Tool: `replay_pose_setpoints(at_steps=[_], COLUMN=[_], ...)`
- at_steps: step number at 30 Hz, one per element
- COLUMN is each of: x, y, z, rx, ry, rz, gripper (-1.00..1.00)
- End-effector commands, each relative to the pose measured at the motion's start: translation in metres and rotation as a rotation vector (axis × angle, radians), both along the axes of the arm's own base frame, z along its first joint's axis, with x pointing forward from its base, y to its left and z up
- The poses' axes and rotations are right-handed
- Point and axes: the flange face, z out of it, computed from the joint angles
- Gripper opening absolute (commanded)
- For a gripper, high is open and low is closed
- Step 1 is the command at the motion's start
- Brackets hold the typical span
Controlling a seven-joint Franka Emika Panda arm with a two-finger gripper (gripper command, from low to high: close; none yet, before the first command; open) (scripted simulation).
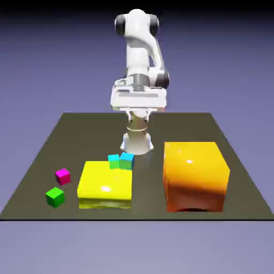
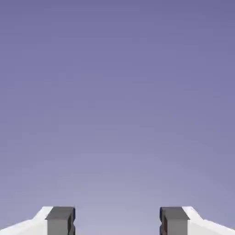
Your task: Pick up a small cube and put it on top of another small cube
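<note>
Tool (image 2: 117,222) spread wide, holding nothing, facing only blank backdrop in the hand view; fingers not made out in the exterior view. Teal cube (image 1: 114,160) and blue cube (image 1: 127,159) touching, on top of the big yellow block (image 1: 105,185), at its back edge, slightly turned. Magenta cube (image 1: 62,176) and green cube (image 1: 55,197) left of that block on the counter (image 1: 241,182). Orange block (image 1: 195,175) to its right.

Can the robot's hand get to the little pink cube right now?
Probably yes. The pink cube sits alone on the table, apart from the green cube and the yellow block; the fingers are open and empty.
</note>
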Motion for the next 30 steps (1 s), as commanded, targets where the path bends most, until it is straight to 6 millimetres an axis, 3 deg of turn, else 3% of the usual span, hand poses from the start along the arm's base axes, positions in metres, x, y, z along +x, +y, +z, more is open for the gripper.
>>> replay_pose_setpoints(at_steps=[1,9,16,23,30], x=[0.007,0.055,0.074,0.069,0.040], y=[-0.009,-0.096,-0.182,-0.270,-0.353], z=[-0.005,-0.054,-0.110,-0.177,-0.251], rx=[0.031,0.285,0.518,0.761,1.015], ry=[0.025,0.200,0.322,0.422,0.511], rz=[-0.058,-0.542,-0.989,-1.451,-1.922], gripper=[0.00,0.00,0.00,0.00,0.00])
